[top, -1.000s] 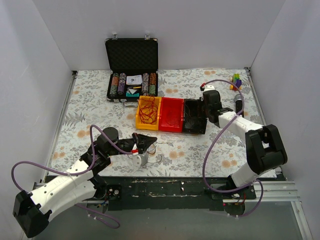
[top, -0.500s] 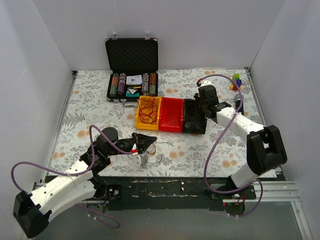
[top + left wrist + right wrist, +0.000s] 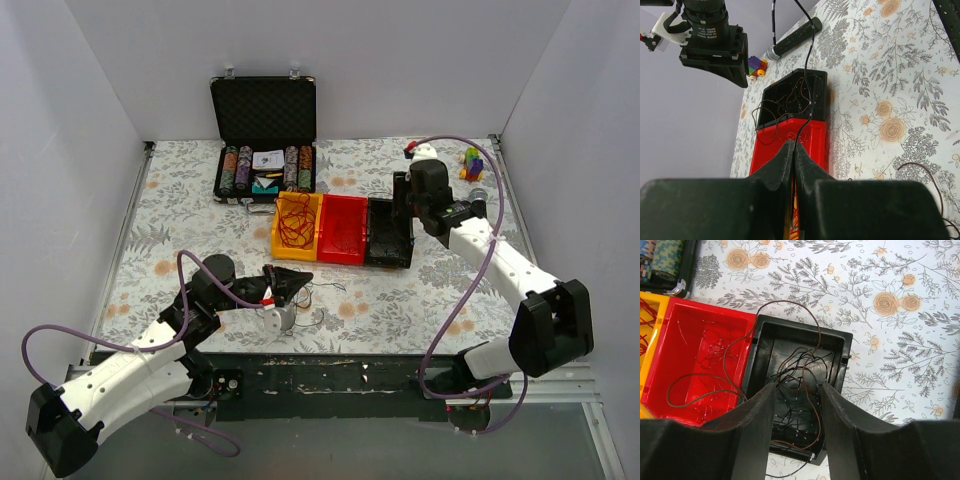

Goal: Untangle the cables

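Note:
The cables lie sorted by colour. Red and orange wires [image 3: 293, 222] fill the yellow bin [image 3: 279, 247], and dark brown and black wires [image 3: 801, 374] sit in the black bin [image 3: 841, 347]. One brown loop [image 3: 695, 390] spills over into the red bin [image 3: 675, 327]. My left gripper [image 3: 792, 148], high over the table near the front [image 3: 296, 283], is shut on a thin black wire [image 3: 811, 75] that runs up toward the black bin [image 3: 819, 82]. Directly above the black bin, my right gripper [image 3: 796, 390] [image 3: 402, 208] is open, and nothing is held between its fingers.
An open black case of poker chips [image 3: 264, 150] stands at the back. Toy blocks [image 3: 471, 162] and a dark cylindrical handle [image 3: 792, 39] lie at the back right. Loose thin wires [image 3: 325, 292] trail on the flowered cloth beside my left gripper.
My right gripper has opened and drawn back and up from the black bin, leaving the dark wires inside. The left gripper has stayed put, shut on its wire.

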`<state>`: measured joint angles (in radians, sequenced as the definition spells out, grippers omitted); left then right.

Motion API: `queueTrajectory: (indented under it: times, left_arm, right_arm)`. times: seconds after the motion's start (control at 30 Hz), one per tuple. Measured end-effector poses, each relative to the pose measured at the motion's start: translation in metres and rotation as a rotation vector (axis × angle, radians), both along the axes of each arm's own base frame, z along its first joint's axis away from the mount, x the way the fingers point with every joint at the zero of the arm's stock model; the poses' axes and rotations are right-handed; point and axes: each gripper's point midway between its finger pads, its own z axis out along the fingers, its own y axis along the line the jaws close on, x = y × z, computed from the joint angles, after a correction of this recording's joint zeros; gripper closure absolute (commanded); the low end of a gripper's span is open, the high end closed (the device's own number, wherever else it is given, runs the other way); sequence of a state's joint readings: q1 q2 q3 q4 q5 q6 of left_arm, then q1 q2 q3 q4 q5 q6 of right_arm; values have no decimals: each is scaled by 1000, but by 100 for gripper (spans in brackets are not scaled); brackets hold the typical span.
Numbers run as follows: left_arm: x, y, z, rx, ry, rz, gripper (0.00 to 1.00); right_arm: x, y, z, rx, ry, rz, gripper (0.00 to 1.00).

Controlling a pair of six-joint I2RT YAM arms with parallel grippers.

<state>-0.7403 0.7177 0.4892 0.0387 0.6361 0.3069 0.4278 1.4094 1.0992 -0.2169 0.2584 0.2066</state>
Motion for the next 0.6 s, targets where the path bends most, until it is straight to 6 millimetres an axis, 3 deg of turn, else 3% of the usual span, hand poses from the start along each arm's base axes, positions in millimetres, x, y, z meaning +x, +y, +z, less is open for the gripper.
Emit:
queueTrajectory:
  times: [0.13, 0.23, 0.37, 0.6]
  left_arm:
    - [1, 1, 0, 1, -1, 5, 100]
    - [2, 1, 0, 0, -1, 7, 100]
    - [3, 2, 0, 0, 1, 13, 100]
    - [5, 4, 1, -4, 5, 21, 100]
  right_arm:
    - [-2, 6, 10, 31, -20, 29, 50]
    - [2, 21, 24, 77, -56, 83, 48]
    - [15, 58, 40, 109, -100, 181, 47]
    - [-5, 113, 25, 134, -92, 352, 43]
